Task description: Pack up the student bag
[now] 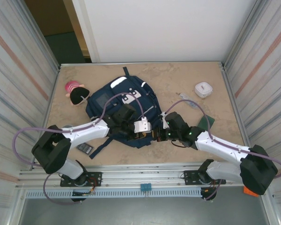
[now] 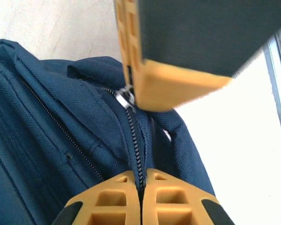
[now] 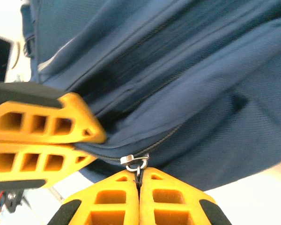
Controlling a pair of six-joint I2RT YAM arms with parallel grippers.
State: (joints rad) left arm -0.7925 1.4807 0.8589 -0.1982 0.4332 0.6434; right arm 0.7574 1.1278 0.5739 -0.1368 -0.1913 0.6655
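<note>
Around the student bag (image 1: 114,101) there is some clutter on the table (image 1: 178,77). A plush toy (image 1: 75,92) in a pink striped cap sits just off its left side, a small white case (image 1: 203,89) lies well apart to the far right, and a dark green flat piece (image 1: 206,123) rests beside the right arm. A dark flat item (image 1: 85,148) lies near the left arm. The left arm reaches across the bag's near end and covers it from above; the right gripper just meets the bag's right edge.

The bag lies flat in the middle of the table, white patches up. Its long axis runs from the near edge towards the far wall, leaning slightly left, and a dark loop points to the far side.

The left gripper (image 2: 140,180) is closed tight, pinching the blue fabric along the zip line. The right gripper (image 3: 139,176) is closed on the metal zipper pull (image 3: 135,161), right next to the left one. I cannot make out the bag's near edge under the left wrist, nor what the pale scrap (image 1: 188,102) is.
</note>
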